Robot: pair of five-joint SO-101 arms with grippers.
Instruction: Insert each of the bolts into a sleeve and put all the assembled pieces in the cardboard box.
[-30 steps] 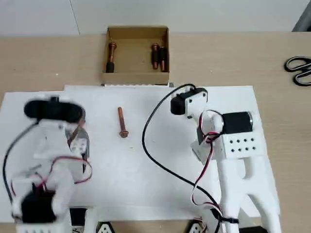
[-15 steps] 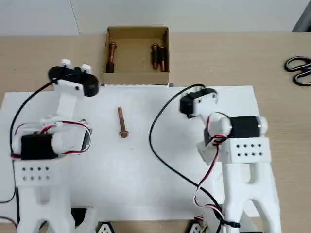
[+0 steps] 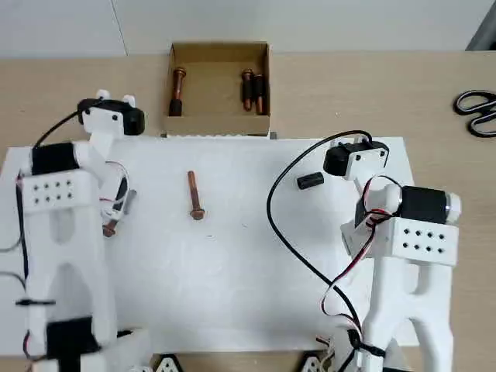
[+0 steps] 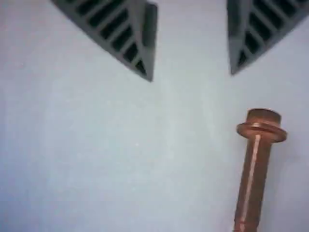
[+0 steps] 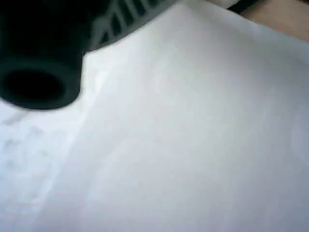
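Bolts: one loose bolt (image 3: 194,195) lies near the middle of the white sheet (image 3: 232,294), its head toward the arms' bases and its shank pointing at the cardboard box (image 3: 217,124); a second bolt (image 4: 256,169) lies flat on the sheet below the left arm, and in the left wrist view it sits just beside the fingers, not between them
Sleeve: a black sleeve (image 3: 310,181) lies on the sheet just beside the right arm's wrist, well apart from the loose bolt; the right wrist view shows the open end of another sleeve up close, held in the right gripper
Box: it stands on the wooden table (image 3: 387,93) at the far edge of the sheet, open at the top
Assembled pieces: three lie inside the box, a single piece (image 3: 177,91) along one side wall and a pair (image 3: 254,91) side by side at the opposite wall
Left gripper (image 4: 190,75): released, its two ribbed fingers spread wide above the sheet with nothing between them
Right gripper (image 5: 120,17): a grey ribbed finger shows right next to the other sleeve; it is clenched on that sleeve
Scissors (image 3: 477,112): on the bare table, well to the right of the sheet
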